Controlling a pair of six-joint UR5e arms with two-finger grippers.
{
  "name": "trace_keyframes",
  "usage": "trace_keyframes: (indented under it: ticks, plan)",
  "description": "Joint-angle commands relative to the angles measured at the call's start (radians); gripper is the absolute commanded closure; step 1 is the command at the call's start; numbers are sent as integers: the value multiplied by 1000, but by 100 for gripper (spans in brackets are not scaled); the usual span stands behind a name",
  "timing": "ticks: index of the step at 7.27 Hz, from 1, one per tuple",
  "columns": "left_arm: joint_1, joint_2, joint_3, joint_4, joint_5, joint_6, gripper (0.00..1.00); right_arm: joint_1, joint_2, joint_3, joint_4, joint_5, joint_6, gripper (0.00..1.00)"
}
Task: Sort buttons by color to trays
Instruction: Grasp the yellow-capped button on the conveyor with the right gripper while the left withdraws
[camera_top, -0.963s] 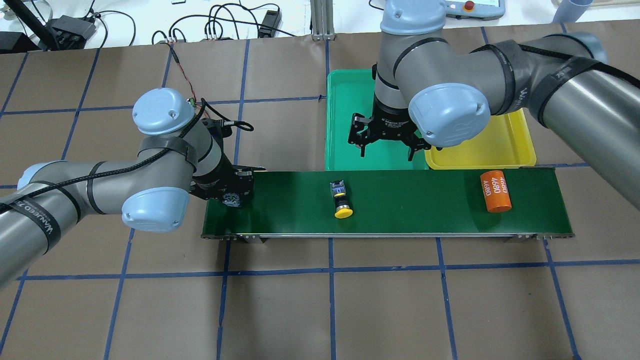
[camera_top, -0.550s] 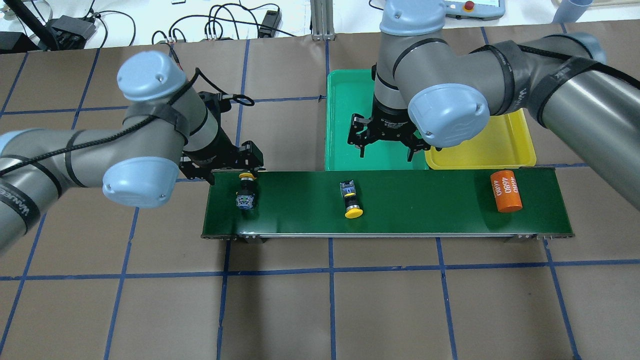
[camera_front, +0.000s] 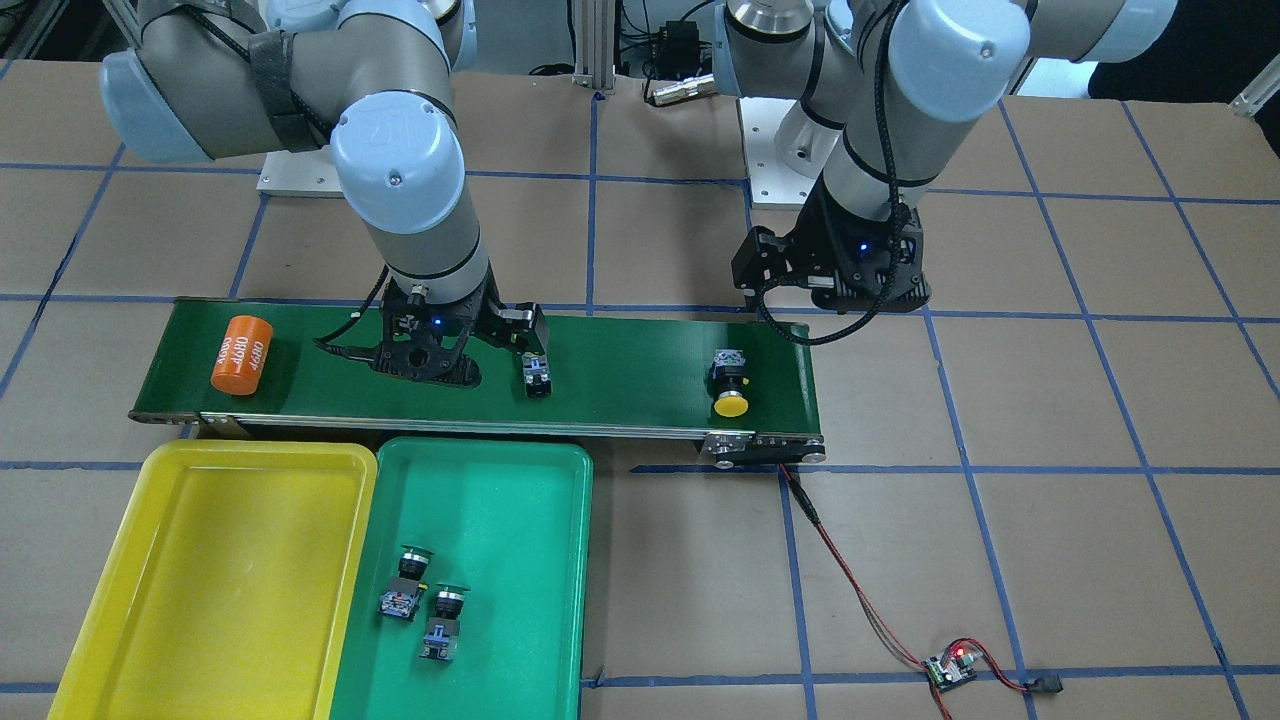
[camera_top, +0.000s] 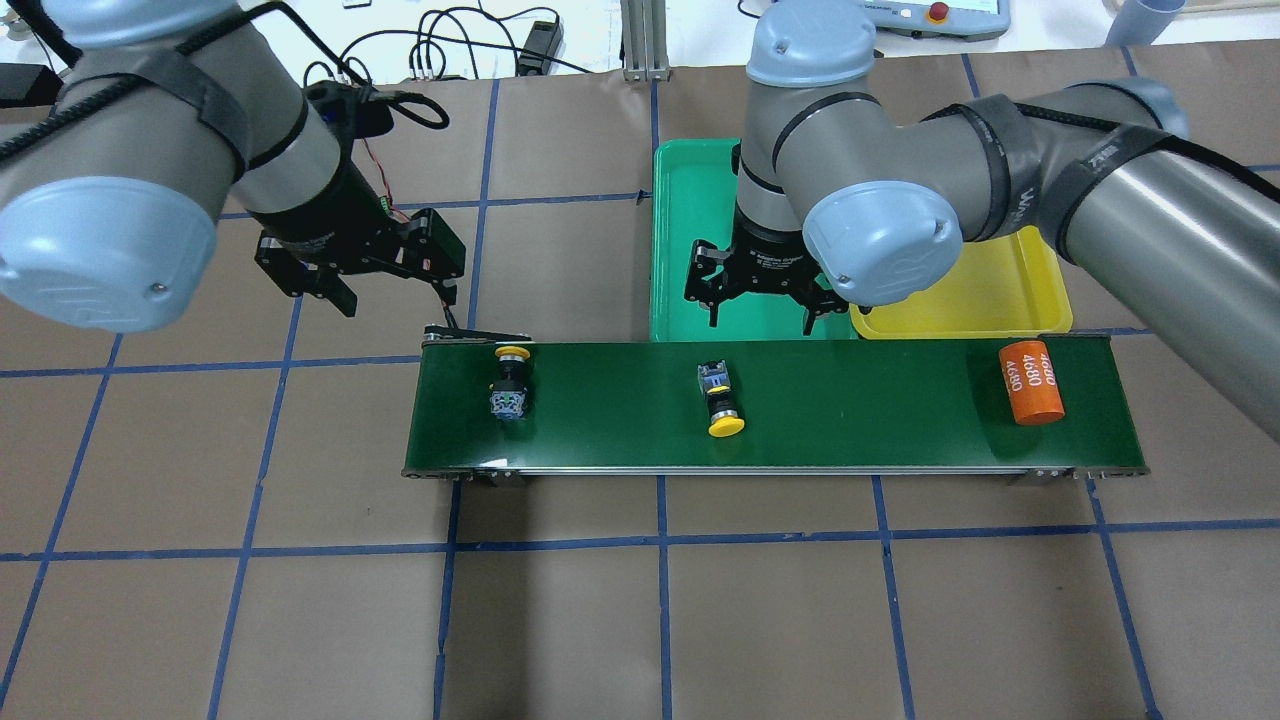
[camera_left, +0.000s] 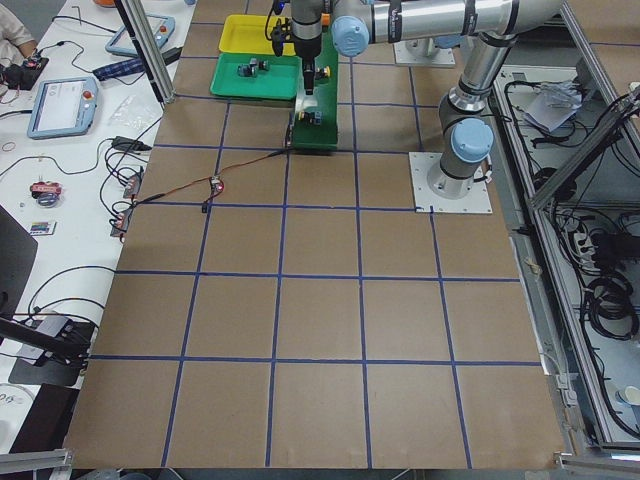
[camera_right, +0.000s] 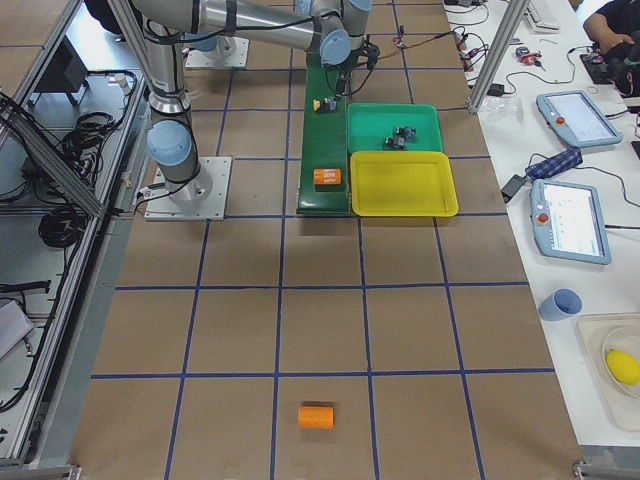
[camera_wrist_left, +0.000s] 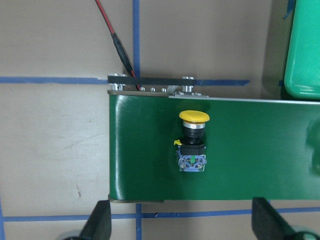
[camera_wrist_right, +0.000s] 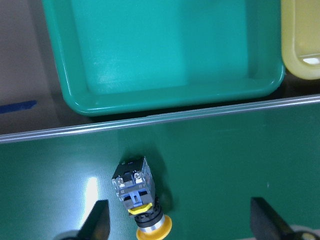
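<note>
Beside the right tool (camera_top: 760, 318), a yellow button (camera_top: 722, 400)

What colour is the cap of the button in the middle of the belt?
Yellow cap; clearest in the overhead exterior view.

Conveyor belt (camera_top: 850, 430): near side open toward table (camera_top: 660, 600) near edge; far side crowded by green tray (camera_top: 680, 200), yellow tray (camera_top: 1000, 290), right gripper (camera_top: 760, 318).

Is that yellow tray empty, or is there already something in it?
Empty. The yellow tray shows only bare plastic inside, and the two yellow buttons lie on the belt.
</note>
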Motion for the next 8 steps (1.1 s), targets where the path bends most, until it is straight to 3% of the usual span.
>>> trace_keyframes:
  ticks: [1,3,4,5,6,7,8]
  plan:
    - [24,16,68,-56,0,9,0,21,28,58,-68,0,2,0]
    - [15,13,92,-86,-1,9,0,21,33,110,-75,-6,0,0]
    - [15,3,93,-83,-1,9,0,21,34,130,-75,-5,0,7]
    - [15,-4,98,-81,-3,9,0,19,37,127,-79,-3,2,35]
    - [15,-4,98,-81,-3,7,0,18,37,126,-78,-5,-4,75]
    - [15,-5,98,-79,-9,6,0,16,40,132,-75,-11,-15,100]
    - [14,-7,101,-78,-9,-8,0,9,56,121,-76,-17,-24,100]
